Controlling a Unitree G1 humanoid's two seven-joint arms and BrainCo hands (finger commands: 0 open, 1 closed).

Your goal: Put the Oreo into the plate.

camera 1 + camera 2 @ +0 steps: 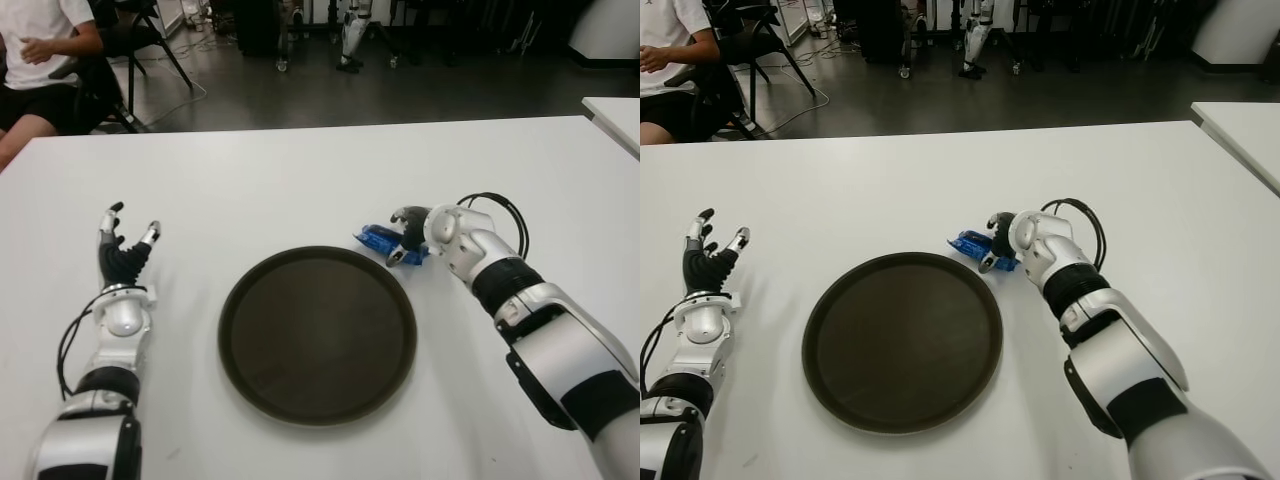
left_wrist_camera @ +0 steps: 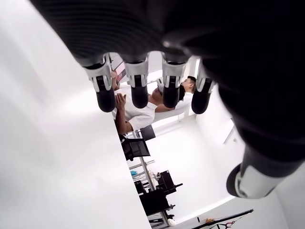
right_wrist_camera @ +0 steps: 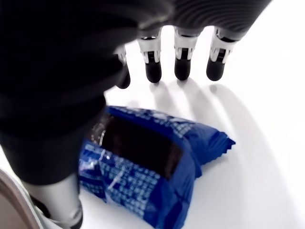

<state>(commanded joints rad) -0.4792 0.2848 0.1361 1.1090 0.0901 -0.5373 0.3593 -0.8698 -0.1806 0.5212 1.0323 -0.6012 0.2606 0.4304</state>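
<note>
Right wrist view shows the right hand (image 3: 157,67) over the blue Oreo pack (image 3: 147,164), fingers extended and not clasped on it. The pack lies on the white desk (image 1: 300,180) just beside the plate's (image 1: 318,335) far right rim. Near the desk's left edge, the left hand (image 1: 125,255) is spread, holding nothing.

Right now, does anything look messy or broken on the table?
Nothing stands out. The Oreo pack lies whole on the table beside the plate, under the open right hand. The left hand shows left of the plate.
</note>
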